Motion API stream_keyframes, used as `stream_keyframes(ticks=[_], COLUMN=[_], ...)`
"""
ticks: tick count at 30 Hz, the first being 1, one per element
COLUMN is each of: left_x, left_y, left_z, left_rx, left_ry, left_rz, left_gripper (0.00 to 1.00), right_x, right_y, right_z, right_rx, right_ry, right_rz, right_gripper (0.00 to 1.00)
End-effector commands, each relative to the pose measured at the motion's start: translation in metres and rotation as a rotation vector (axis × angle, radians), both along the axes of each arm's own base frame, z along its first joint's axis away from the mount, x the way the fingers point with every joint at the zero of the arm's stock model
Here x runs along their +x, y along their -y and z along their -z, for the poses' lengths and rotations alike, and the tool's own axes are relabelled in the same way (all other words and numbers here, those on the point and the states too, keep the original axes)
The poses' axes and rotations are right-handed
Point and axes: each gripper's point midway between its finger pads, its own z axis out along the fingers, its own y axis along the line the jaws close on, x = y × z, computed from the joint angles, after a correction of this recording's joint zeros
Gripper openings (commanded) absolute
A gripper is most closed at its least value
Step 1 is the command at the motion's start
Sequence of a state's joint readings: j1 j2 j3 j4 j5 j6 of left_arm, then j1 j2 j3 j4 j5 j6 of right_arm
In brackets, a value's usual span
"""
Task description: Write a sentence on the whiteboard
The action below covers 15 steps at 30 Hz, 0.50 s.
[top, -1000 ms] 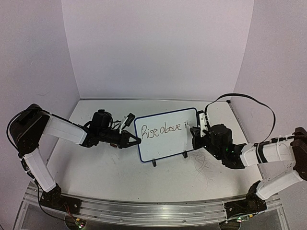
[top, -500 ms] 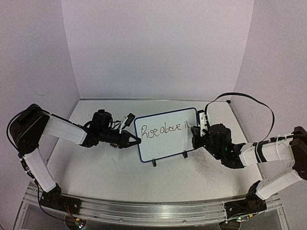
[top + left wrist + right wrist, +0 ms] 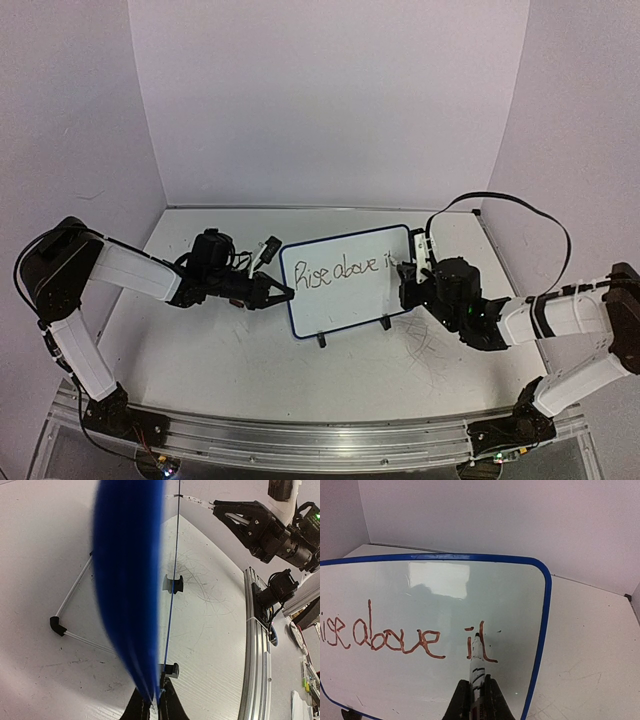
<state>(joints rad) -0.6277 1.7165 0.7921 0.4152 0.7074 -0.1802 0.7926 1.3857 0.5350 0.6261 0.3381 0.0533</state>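
Centrally in the overhead view, the whiteboard [image 3: 345, 300] stands tilted back on the table [image 3: 250, 350], its 2 black clip feet [image 3: 321, 340] at its lower edge. Across its upper half the sentence [image 3: 345, 270] reads "Rise above it" in 1 row; the right wrist view shows the strokes as reddish-brown.

From the left of the frame, the left gripper [image 3: 283, 295] meets the board's left edge. Its wrist view, bottom centre, shows the jaws pinched together on the blue rim, which runs upward as a blurred blue band. To the left of that band the wire stand [image 3: 70, 607] rests on the tabletop behind the board.

From the right of the frame, the right gripper [image 3: 476, 692] reaches toward the board's right side. At the bottom centre of its wrist view the jaws are clamped on a white marker [image 3: 476, 665], which points up. The marker's tip touches the board at the "t" of "it", right of centre.
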Motion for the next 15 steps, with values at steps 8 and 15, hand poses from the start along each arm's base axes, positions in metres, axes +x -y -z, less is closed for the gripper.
stream_keyframes(ticks=[8,15], left_x=[0.01,0.011], left_y=[-0.008,-0.008], left_z=[0.012,0.015], left_rx=[0.081,0.085], left_ry=[0.029,0.022], left_rz=[-0.055,-0.058], left_gripper=[0.0,0.0], right_x=[-0.007,-0.057], right_y=[0.029,0.0], right_z=[-0.037,-0.058], right_rx=[0.11,0.105], right_ry=[0.097,0.147], right_rz=[0.108,-0.26], right_gripper=[0.0,0.0])
